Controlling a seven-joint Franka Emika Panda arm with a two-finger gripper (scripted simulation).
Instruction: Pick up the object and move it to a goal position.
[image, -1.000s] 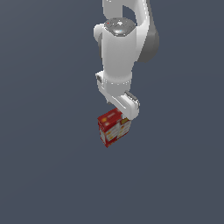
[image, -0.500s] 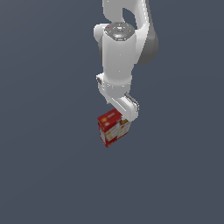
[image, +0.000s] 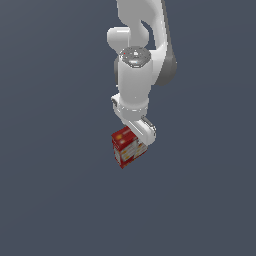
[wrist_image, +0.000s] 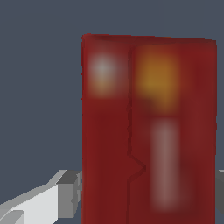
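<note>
So you're still at the reach stage, I'd say. The red box (image: 127, 146) sits right under the gripper (image: 136, 141), a little left of centre in the exterior view and tilted, one corner pointing down. In the wrist view the box (wrist_image: 148, 127) fills most of the frame, and you can see a grey finger (wrist_image: 68, 192) at its side, with a sliver of the other finger at the far edge. So the jaws look open around the box across its width, not yet clamped.

Can't tell whether it's clear of the ground. The backdrop is one flat grey-blue with no shadow or edge to judge by, so take "not lifted yet" as my guess.

Next move, as I read it: finish lowering and close the fingers on the box, then haul it over to the goal. Catch is, no goal marker shows in either view, so you can't say which way that is. With the box sitting crooked, I'd go steady so it doesn't twist in the grip.

Count: one box, one arm (image: 135, 80), one gripper.
</note>
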